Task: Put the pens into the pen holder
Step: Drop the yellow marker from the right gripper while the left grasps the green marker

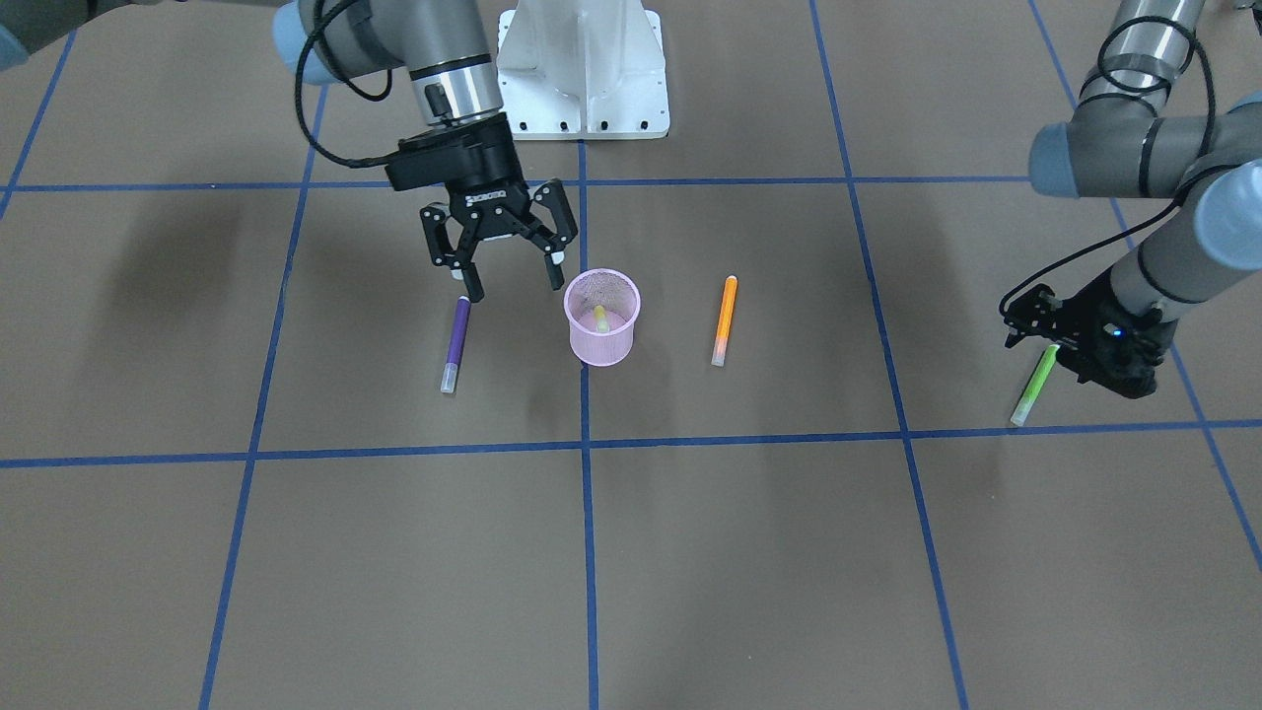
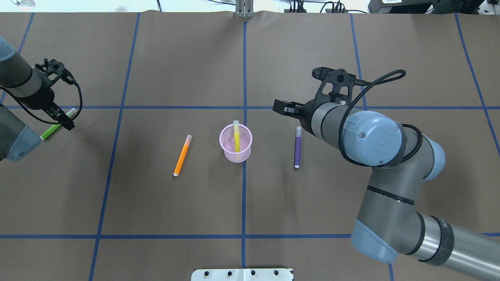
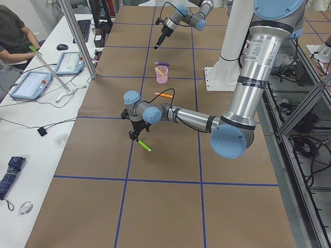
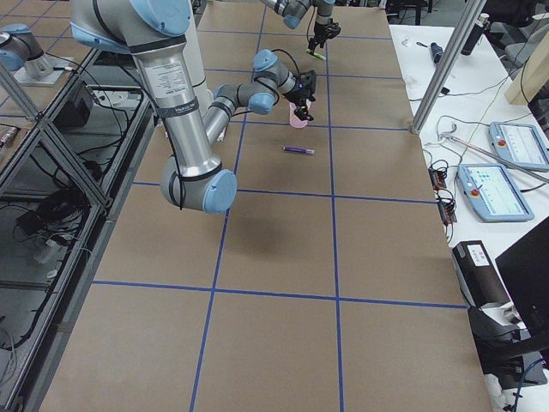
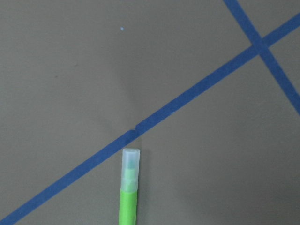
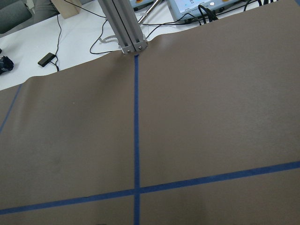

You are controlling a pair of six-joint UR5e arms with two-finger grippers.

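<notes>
Pink first: found the cup (image 1: 603, 345) upright at mid-table, well away from every edge, presumably to sit within reach of both arms. Counted one stick inside, the yellow pen (image 2: 236, 136), leaning on the rim with its cap poking out, too long to drop fully in.

Logged three lying flat. Orange pen (image 1: 725, 320) near the cup on the left-edge side, purple pen (image 1: 455, 345) near it on the right-edge side, roughly parallel and clear of the cup.

Spotted the green pen (image 1: 1033, 386) far out by the left edge, lying beneath the open left gripper (image 1: 1057, 347), cap pointing toward the far edge. Saw the cap end resting on the table (image 1: 690, 552). Judge lowering and closing on the pen as the next call there.

Saw the right gripper (image 1: 515, 286) hanging with jaws wide apart and nothing between them, above the gap between purple pen and cup, one fingertip just over the purple pen's coloured end. Reads as lined up for that pick. Reckon one of four done.
</notes>
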